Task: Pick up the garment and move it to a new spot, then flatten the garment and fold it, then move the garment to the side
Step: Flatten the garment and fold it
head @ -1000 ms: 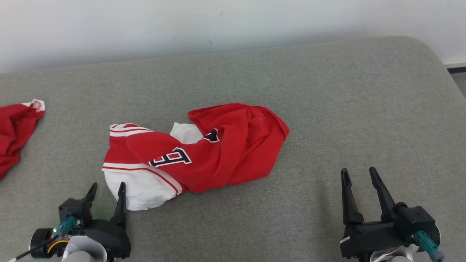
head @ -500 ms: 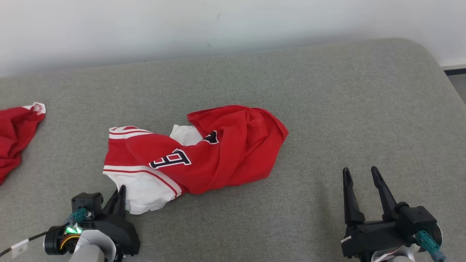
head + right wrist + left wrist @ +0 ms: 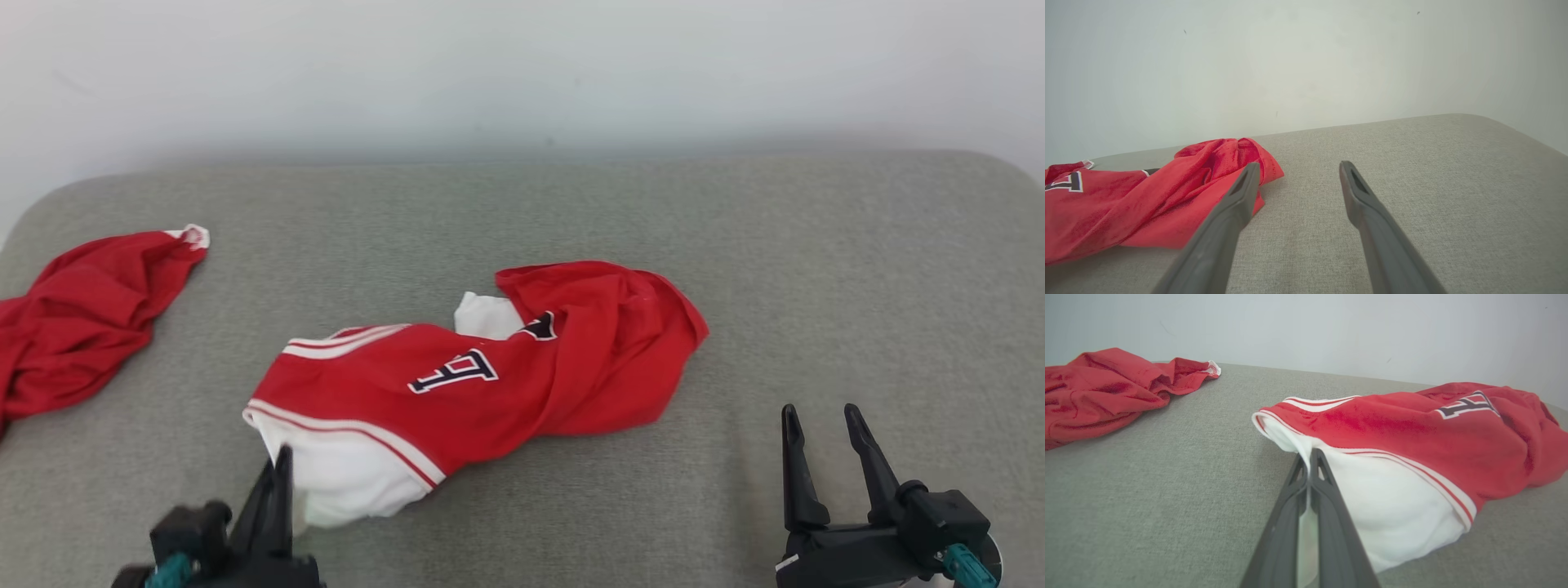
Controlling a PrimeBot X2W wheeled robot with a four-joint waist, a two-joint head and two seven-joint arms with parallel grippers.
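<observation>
Left tool, previously apart, is now clamped on the garment at its white hem. Right tool is left apart, unchanged.

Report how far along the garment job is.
Done: nothing finished yet; the jersey lies crumpled on the grey cushion. In hand: the left gripper is shut on its white edge, which starts the pick-up. The right gripper stands open, clear of the cloth. Left: lifting and moving it, then flattening, folding and setting it aside.
</observation>
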